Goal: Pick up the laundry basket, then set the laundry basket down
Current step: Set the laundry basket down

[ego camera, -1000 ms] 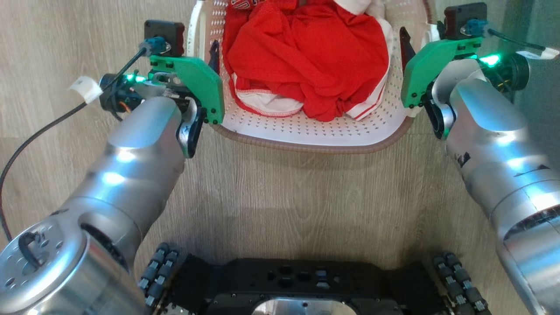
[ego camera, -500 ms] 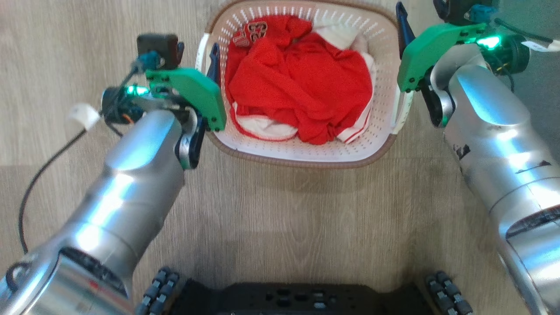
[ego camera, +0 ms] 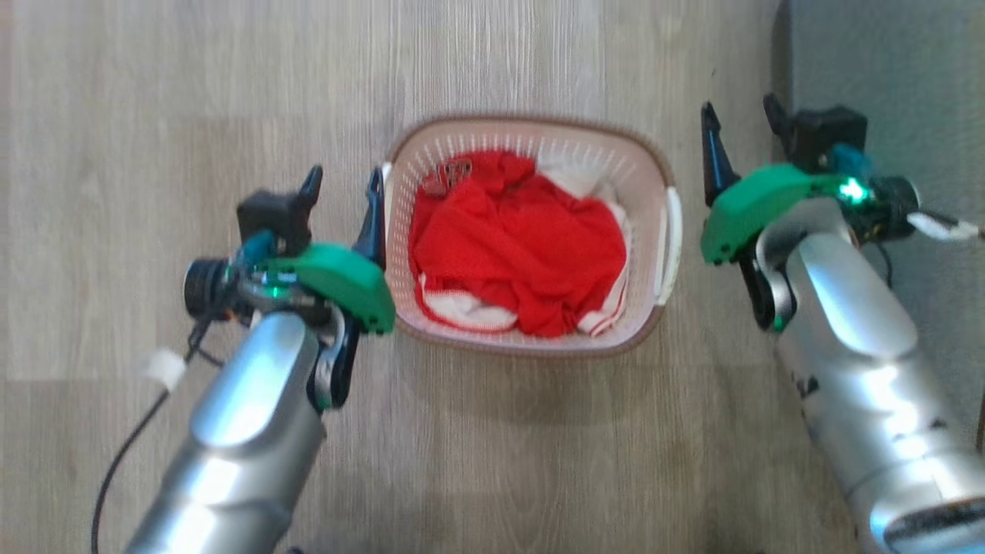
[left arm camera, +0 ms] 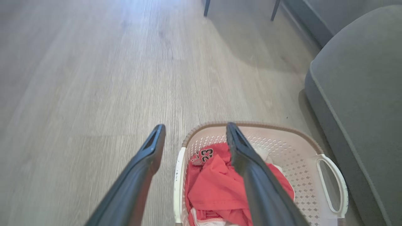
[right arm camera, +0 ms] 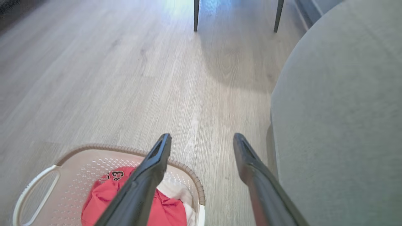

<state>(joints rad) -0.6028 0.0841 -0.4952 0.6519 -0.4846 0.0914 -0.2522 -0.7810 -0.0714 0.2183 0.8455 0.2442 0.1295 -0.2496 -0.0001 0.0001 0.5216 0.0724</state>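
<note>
On the pale wood floor the laundry basket sat between our two arms, its brown rim up and a white handle showing on its right side. Inside the basket lay a crumpled red jersey marked 23, with some white cloth at the basket's far end. Our left tool stood at the basket's left side with its two dark fingers spread apart and nothing between them. Its inner finger lay just beside the basket's left edge, and we could not tell whether it touched. From the left wrist, that tool looked along the basket's left handle. Our right tool stood off the basket's right side, fingers likewise apart and empty, with a strip of floor between it and the basket. From the right wrist, this tool pointed past the basket's far right corner, and a grey sofa rose to the basket's right.
</note>
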